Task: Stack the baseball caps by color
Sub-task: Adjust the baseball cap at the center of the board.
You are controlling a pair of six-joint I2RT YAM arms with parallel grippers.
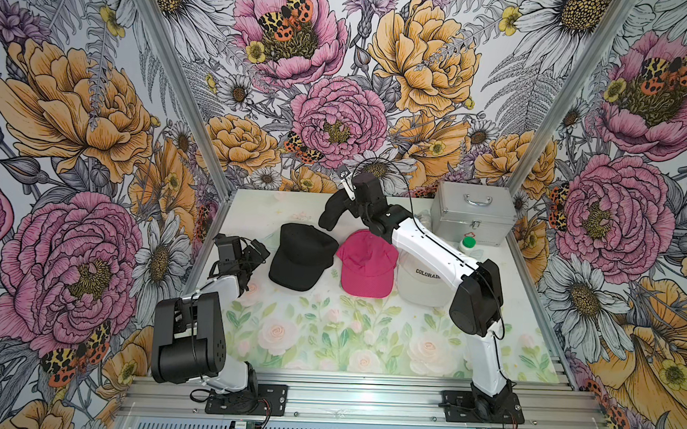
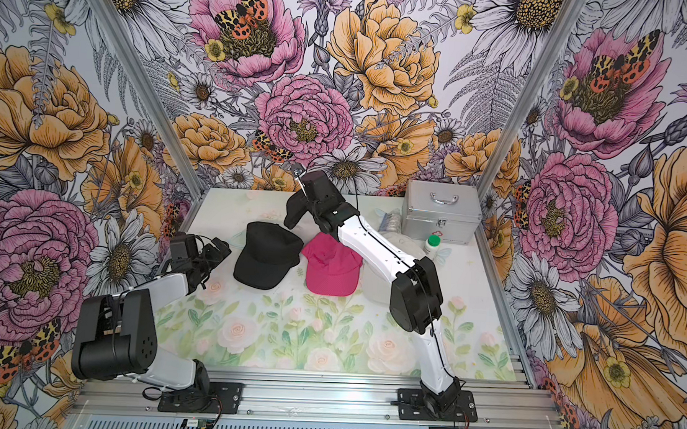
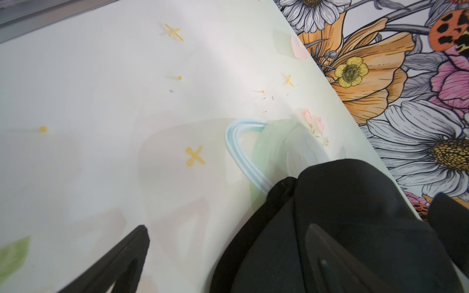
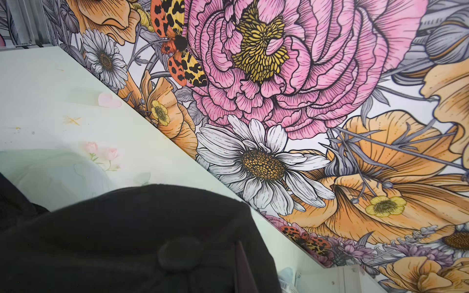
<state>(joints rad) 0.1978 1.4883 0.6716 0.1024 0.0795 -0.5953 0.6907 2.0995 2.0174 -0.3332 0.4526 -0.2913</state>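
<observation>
Three baseball caps lie in a row mid-table: a black cap (image 1: 302,257) (image 2: 266,256), a hot pink cap (image 1: 367,264) (image 2: 331,268), and a cream-white "COLORADO" cap (image 1: 420,280), partly under my right arm. Behind them my right gripper (image 1: 352,210) (image 2: 314,210) is shut on another black cap (image 1: 332,213) (image 4: 127,241), which hangs above the table's back. My left gripper (image 1: 254,251) (image 3: 228,256) is open at the left side of the lying black cap (image 3: 342,228). One finger is above the cap's fabric and the other is over bare table.
A silver metal case (image 1: 473,217) with a handle stands at the back right, with a white green-lidded bottle (image 1: 468,245) in front of it. A clear bottle (image 2: 391,221) lies beside the case. Flowered walls close in the left, back and right.
</observation>
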